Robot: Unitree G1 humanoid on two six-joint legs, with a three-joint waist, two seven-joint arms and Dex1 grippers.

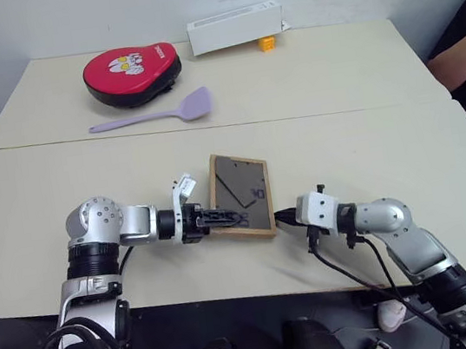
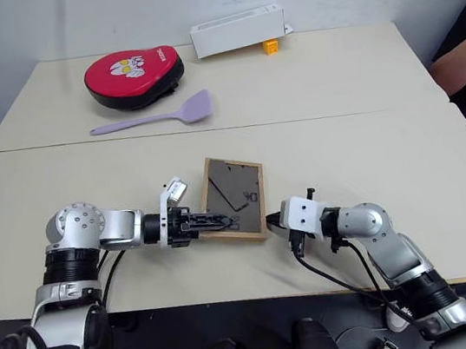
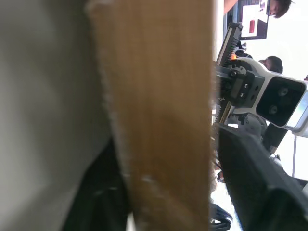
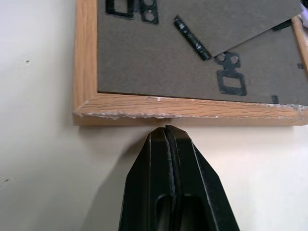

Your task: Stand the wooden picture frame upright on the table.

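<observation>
One wooden picture frame (image 1: 240, 195) lies on the table (image 1: 127, 168), which is made of two sections joined by one seam. Two grippers are at the frame: one left gripper (image 1: 227, 219) and one right gripper (image 1: 282, 217). Farther back there is one red padded case (image 1: 132, 74), one lilac spatula (image 1: 158, 113), one long white box (image 1: 236, 28) and one small yellow object (image 1: 267, 44). One person's arm (image 1: 462, 61) shows at the table's right side.
</observation>
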